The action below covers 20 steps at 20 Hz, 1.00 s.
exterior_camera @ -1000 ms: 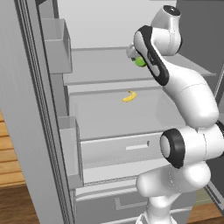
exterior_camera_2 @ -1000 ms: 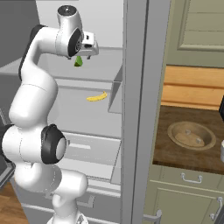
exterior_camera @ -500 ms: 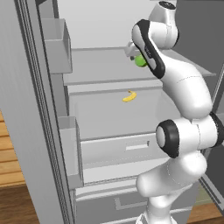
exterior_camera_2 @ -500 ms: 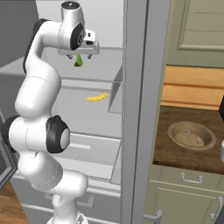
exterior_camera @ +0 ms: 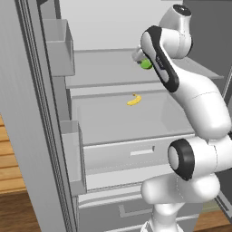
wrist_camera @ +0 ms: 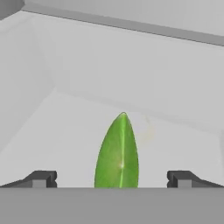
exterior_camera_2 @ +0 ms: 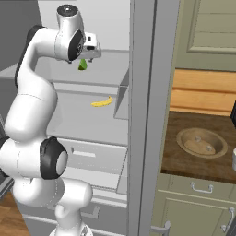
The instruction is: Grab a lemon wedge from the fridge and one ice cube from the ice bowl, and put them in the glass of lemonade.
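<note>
The fridge (exterior_camera: 41,136) stands open, its pale shelves bare except for two small things, with a door bin on the left in the left base view. The white arm reaches up into the upper shelf space, and the claw (exterior_camera_2: 85,59) sits just above a green wedge. To the right of the fridge in the right base view, a brown wooden surface (exterior_camera_2: 184,159) carries the ice bowl (exterior_camera_2: 202,143), well apart from the arm. On the middle shelf lies a small yellow banana-shaped piece (exterior_camera: 133,99). The lemon wedge (wrist_camera: 118,155), green and pointed, shows between the two finger tips in the hand view; the tips stand wide of it, apart and not touching.
</note>
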### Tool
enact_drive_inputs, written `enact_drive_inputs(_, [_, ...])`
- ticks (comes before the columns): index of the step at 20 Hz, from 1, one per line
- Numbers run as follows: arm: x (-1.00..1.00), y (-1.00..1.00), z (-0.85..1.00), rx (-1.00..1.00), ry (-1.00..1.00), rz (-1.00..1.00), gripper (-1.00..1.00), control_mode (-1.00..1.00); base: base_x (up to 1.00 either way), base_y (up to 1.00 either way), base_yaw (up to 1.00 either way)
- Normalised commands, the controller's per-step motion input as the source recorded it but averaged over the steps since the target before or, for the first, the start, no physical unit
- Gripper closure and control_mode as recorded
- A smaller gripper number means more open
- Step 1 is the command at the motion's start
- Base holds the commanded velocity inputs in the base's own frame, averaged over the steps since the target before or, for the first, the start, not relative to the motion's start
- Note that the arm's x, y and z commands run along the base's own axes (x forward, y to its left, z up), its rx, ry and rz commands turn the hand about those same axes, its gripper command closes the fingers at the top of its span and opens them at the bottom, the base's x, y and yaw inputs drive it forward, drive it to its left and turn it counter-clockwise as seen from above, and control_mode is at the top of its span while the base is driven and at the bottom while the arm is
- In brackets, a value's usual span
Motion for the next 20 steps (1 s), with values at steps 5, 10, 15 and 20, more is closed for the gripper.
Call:
enact_drive_inputs(5, [0.28, 0.00, 0.00, 0.00, -0.03, 0.04, -1.00, -1.00, 0.00, 0.00, 0.00])
enact_drive_inputs(10, [0.23, 0.00, 0.00, 0.00, 0.03, 0.03, -1.00, -1.00, 0.00, 0.00, 0.00])
enact_drive_inputs(15, [0.01, 0.00, -0.02, 0.00, 0.07, 0.01, -1.00, -1.00, 0.00, 0.00, 0.00])
enact_drive_inputs(20, [-0.18, 0.00, -0.07, 0.00, 0.04, 0.00, -1.00, -1.00, 0.00, 0.00, 0.00])
